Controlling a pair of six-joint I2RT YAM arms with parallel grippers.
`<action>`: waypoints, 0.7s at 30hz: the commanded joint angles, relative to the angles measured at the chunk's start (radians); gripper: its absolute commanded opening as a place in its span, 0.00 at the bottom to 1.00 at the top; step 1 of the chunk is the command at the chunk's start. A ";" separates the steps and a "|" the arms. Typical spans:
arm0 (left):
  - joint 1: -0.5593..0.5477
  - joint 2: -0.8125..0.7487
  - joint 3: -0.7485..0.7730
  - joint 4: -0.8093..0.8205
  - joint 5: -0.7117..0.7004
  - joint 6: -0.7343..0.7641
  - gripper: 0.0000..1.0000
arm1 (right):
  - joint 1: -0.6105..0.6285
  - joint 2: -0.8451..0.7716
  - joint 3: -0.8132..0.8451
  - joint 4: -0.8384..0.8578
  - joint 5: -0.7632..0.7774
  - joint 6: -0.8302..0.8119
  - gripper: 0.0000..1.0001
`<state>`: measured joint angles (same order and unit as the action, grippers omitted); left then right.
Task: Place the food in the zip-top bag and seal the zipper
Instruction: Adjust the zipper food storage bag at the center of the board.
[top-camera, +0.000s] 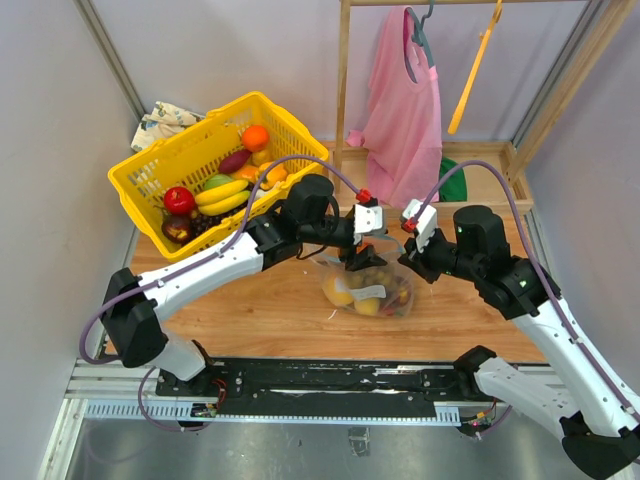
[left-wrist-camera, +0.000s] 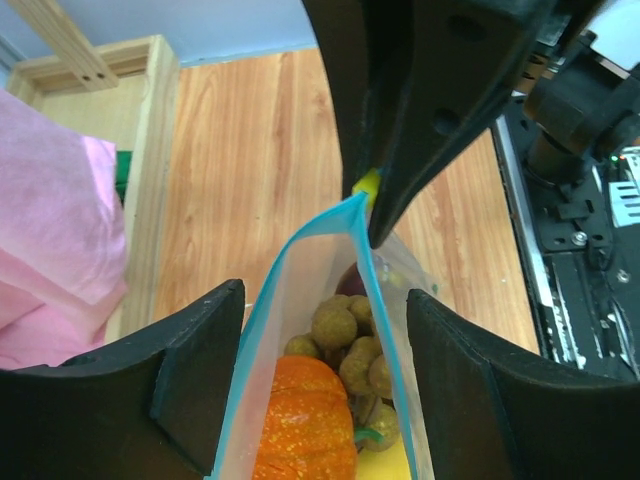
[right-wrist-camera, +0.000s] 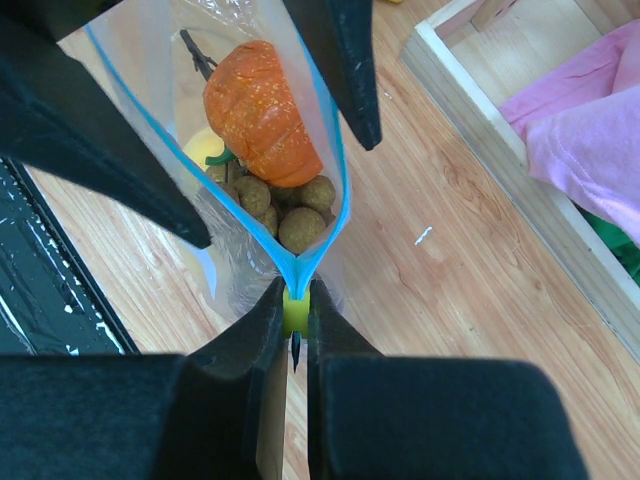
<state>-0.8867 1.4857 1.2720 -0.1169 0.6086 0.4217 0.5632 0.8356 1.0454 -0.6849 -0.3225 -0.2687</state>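
Right gripper (right-wrist-camera: 296, 300): fingers clenched on the end of the zipper (right-wrist-camera: 322, 130). The blue-green strip is nipped between the two tips at the point where its two sides run together, and a small yellow-green pad shows in the pinch. From that pinch the zip-top bag (right-wrist-camera: 240, 265) reaches away ahead of the tips, its mouth parted into a narrow wedge. Left gripper (left-wrist-camera: 325, 300): released, jaws apart, one finger on each side of the bag's mouth. One side of the strip runs just beside the inner face of one finger; contact cannot be told. The other finger stands apart from the film. Straight ahead of the left fingertips, the right gripper's tip meets the bag's corner. Contents, seen down through the gap between the left fingers: orange fruit (left-wrist-camera: 300, 425) nearest, cluster of round brownish fruits just beyond it, toward the pinched corner. A yellow fruit (right-wrist-camera: 205, 150) lies beside the orange one. Overhead view: both grippers meet above the bag, over the wooden table (top-camera: 250, 320). Yellow basket (top-camera: 150, 165) of fruit sits well apart from both sets of fingers, beyond the left arm.
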 joint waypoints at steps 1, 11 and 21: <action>-0.005 -0.016 0.019 -0.051 0.073 0.006 0.71 | 0.021 -0.010 -0.001 0.038 0.019 -0.012 0.01; -0.005 -0.027 -0.002 -0.019 0.017 -0.018 0.75 | 0.021 -0.006 0.001 0.039 -0.006 -0.009 0.01; -0.003 0.050 0.072 -0.084 -0.032 -0.019 0.63 | 0.023 -0.009 -0.012 0.042 -0.045 -0.019 0.01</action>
<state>-0.8867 1.5150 1.2999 -0.1703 0.5716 0.3988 0.5636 0.8360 1.0416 -0.6842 -0.3374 -0.2699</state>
